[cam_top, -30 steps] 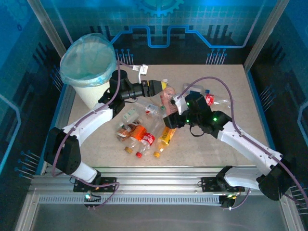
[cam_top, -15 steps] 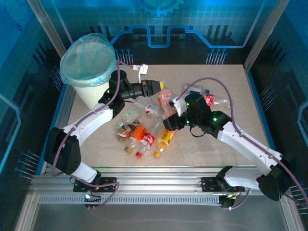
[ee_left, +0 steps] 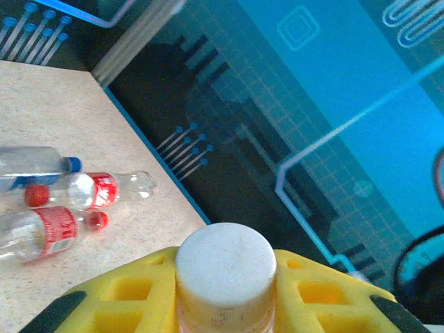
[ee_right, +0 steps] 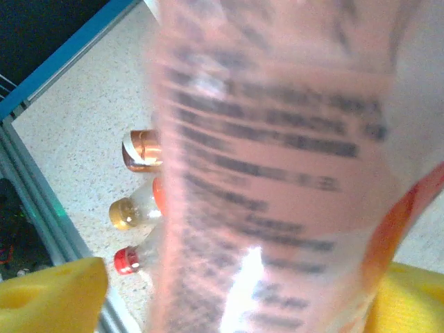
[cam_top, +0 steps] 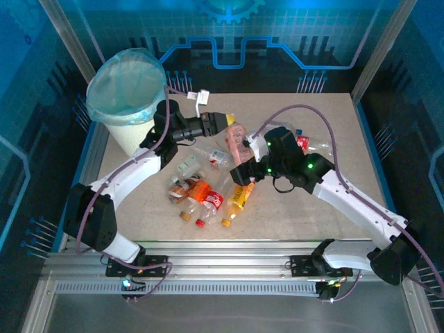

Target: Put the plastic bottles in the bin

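One bottle is in hand: the left claw (cam_top: 220,123) pinches a white-capped bottle (ee_left: 225,267), the right claw (ee_right: 229,300) releases the same pink-labelled bottle (ee_right: 277,139). The bin (cam_top: 128,90) stands behind the left claw, and the loose bottles (cam_top: 205,193) lying near both claws remain to be binned.

Bin (cam_top: 135,139) sits at the table's (cam_top: 333,118) far left corner, the left gripper (cam_top: 223,121) just to its right, clamping a bottle (ee_left: 225,274). Mid-table, the right gripper (cam_top: 243,156) releases the same bottle (ee_right: 277,173). A heap of bottles (cam_top: 205,194) lies in front, slightly left, and three more bottles (ee_left: 90,191) lie behind to the right.
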{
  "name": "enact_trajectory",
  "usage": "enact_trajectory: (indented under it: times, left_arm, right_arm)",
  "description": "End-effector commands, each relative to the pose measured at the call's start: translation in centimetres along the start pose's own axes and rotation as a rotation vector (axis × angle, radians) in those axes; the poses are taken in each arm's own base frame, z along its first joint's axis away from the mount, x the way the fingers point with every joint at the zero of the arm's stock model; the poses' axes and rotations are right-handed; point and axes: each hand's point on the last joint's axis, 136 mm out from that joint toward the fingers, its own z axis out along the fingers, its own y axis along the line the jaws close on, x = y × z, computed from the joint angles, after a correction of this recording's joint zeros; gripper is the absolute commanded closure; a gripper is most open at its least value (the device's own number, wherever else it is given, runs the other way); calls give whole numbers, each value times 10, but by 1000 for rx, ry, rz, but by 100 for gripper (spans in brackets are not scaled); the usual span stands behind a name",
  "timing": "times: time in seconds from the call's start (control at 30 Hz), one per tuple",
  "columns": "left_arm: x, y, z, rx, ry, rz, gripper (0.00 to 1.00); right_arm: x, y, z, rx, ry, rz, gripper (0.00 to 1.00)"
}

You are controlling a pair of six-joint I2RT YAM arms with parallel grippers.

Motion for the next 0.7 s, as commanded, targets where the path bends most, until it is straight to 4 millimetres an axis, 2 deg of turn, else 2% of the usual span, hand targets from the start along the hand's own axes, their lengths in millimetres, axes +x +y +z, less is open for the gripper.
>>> enact_trajectory:
  times: [0.0, 0.2, 0.37, 0.47, 0.53, 0.67]
  left_arm:
    - [-35, 9, -17, -49, -105, -13, 98]
    - [-109, 8, -72, -183, -300, 35, 100]
    - [-167, -29, -131, -360, -472, 271, 100]
    - [-195, -62, -166, -486, -565, 454, 100]
    - [-212, -78, -190, -605, -633, 563, 100]
    - [-238, -90, -239, -824, -782, 689, 100]
  right_arm:
    - [-32, 9, -18, 13, -70, -18, 0]
    - [-68, 12, -48, 99, -126, 40, 0]
    - [-98, 23, -69, 107, -230, 77, 0]
    - [-124, 43, -76, 48, -290, 81, 0]
    - [-141, 64, -79, 4, -312, 40, 0]
    - [-165, 99, -73, -37, -342, -51, 0]
